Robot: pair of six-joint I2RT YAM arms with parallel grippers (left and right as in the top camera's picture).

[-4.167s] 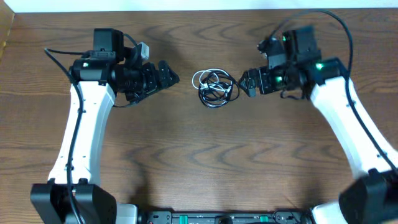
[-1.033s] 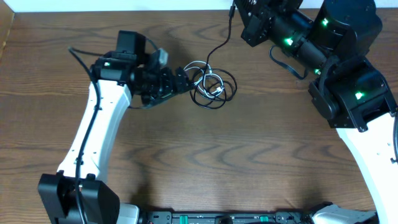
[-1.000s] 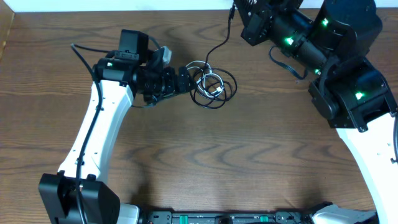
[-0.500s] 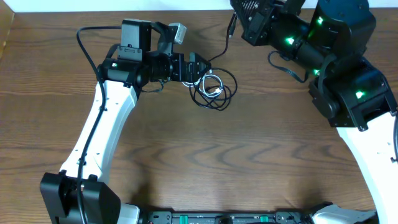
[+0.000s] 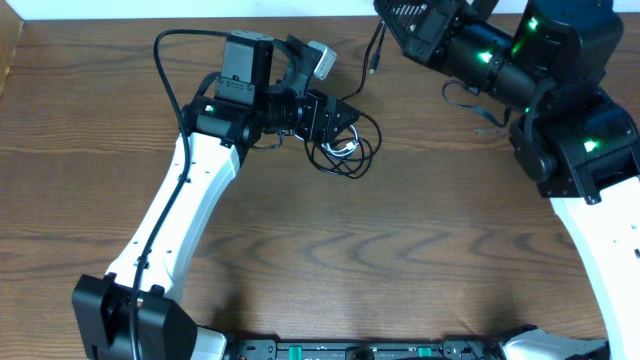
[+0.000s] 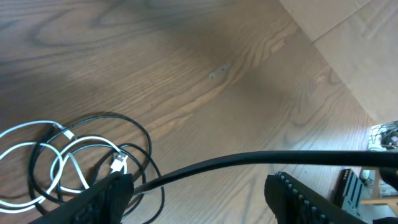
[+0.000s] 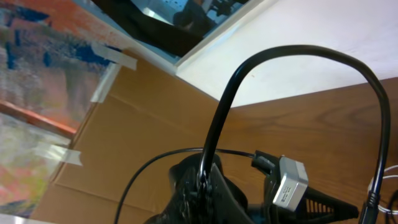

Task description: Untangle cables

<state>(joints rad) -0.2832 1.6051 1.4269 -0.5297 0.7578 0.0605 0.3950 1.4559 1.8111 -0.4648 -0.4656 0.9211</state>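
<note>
A dark wood-grain desk (image 5: 330, 260) runs up to a white wall (image 7: 323, 43); a taped brown cardboard panel (image 7: 124, 137) stands alongside.

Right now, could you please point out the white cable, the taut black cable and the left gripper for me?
white cable (image 6: 117, 163), left wrist view, on its small white plug.
black cable (image 6: 298, 155), left wrist view, on its taut span.
left gripper (image 5: 348, 113), overhead view, midway between its fingertips.
</note>
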